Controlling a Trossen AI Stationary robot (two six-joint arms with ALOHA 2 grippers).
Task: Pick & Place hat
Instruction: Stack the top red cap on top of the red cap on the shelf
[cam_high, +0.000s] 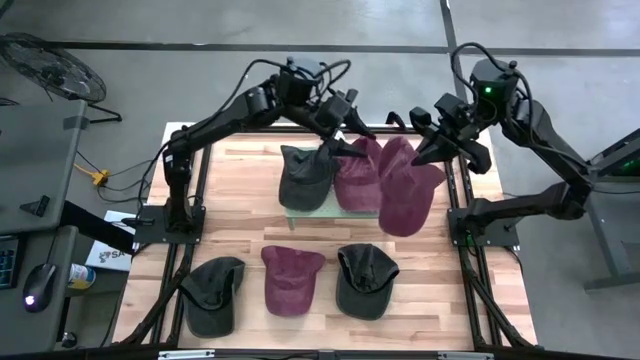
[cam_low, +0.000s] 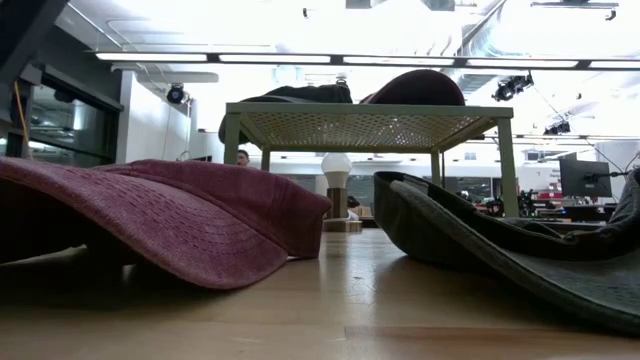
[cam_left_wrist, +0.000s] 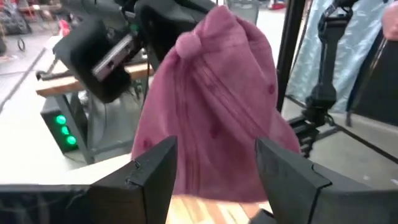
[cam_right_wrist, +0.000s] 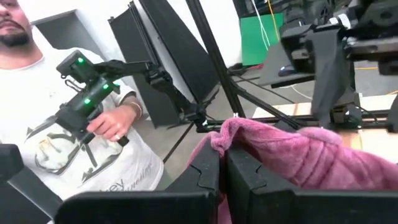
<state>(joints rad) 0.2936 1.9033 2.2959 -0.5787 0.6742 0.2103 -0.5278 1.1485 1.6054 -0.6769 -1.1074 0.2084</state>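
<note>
The wooden surface (cam_high: 420, 270) carries a small raised mesh stand (cam_high: 306, 208) toward its far side, and the hats fall into two groups around it. Up at the stand, a dark cap (cam_high: 302, 176) and a maroon cap (cam_high: 357, 172) already rest, which reads as two placements done. Along the near edge, well away from both pincers, three hats wait untouched: a dark one (cam_high: 214, 292), a maroon one (cam_high: 290, 278) and another dark one (cam_high: 365, 280).

The hat in play is a fourth, the held maroon hat (cam_high: 410, 188), hanging just below and beside the right pincer (cam_high: 432, 147). The right wrist view shows that pincer's fingers (cam_right_wrist: 208, 174) closed tight on a pinch of the hat's fabric, so it is carrying the hat, with the brim drooping past the stand's right side rather than lying on it.

The left pincer (cam_high: 345, 150) sits just across from the held hat, its fingers (cam_left_wrist: 152, 171) about half open with nothing between them; in its wrist view the hat's crown fills the gap ahead.

By this reckoning the task is roughly at its midpoint: two hats set, one aloft and not yet released, three left to fetch. A person (cam_right_wrist: 56, 112) holding a control handle shows beyond the surface.
</note>
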